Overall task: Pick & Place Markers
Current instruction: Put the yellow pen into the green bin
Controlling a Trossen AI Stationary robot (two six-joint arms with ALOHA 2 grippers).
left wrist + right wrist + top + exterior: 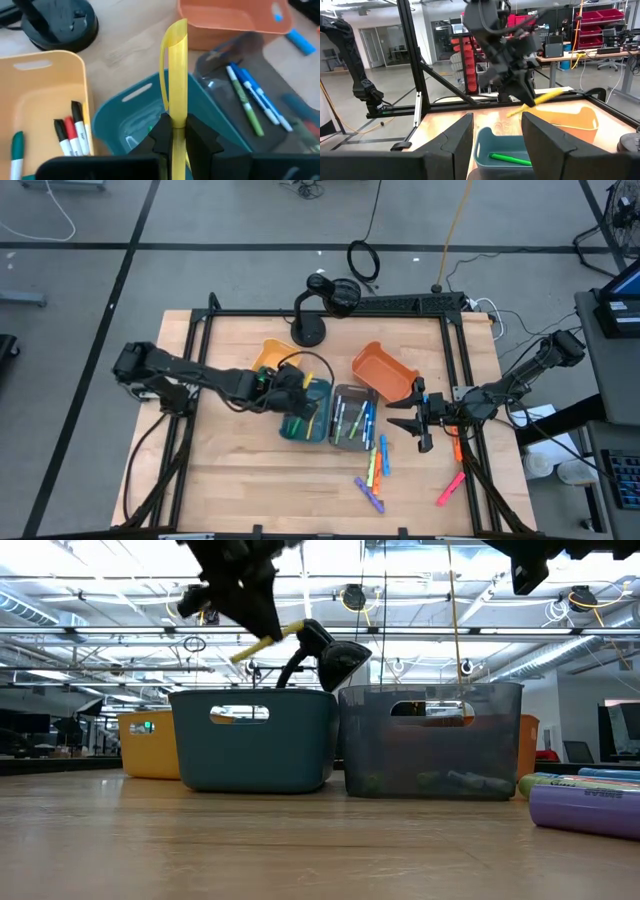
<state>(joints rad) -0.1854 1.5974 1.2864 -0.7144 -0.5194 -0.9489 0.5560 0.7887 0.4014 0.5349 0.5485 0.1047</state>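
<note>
Clenched on a yellow marker point(176, 85), our left hand point(291, 377) hangs over the teal bin point(306, 412) near the middle of the table point(240, 470). From the left wrist view the pen runs straight out between the two fingers point(200, 137), and its rear end is hidden under them. From table height we see only the lower part of that hand, cut off by the frame's upper edge, with the yellow marker sticking out at a slant above the teal bin's rim.

Our right hand point(422, 420) waits at the table's right side, its fingers spread and holding nothing; in the low view just a dark piece of it shows.

Nearest the front edge lie loose markers: a purple one point(370, 495), a pink one point(450, 488) farther right, and a yellow-green one point(372, 470) and a blue one point(385, 453) a little farther back. An orange shape by the right hand is too small for us to call.

Behind these, the grey bin point(352, 416) stands just beside the teal one and holds several pens, green and blue among them; through its smoky wall in the low view they are only dim streaks. A green marker point(510, 159) lies inside the teal bin.

Farther back, the yellow bin point(45, 95) holds red, black and green markers, partly cut off. The orange bin point(385, 372) sits tilted behind the grey one; it is empty. A black stand point(312, 315) rises at the far edge.
</note>
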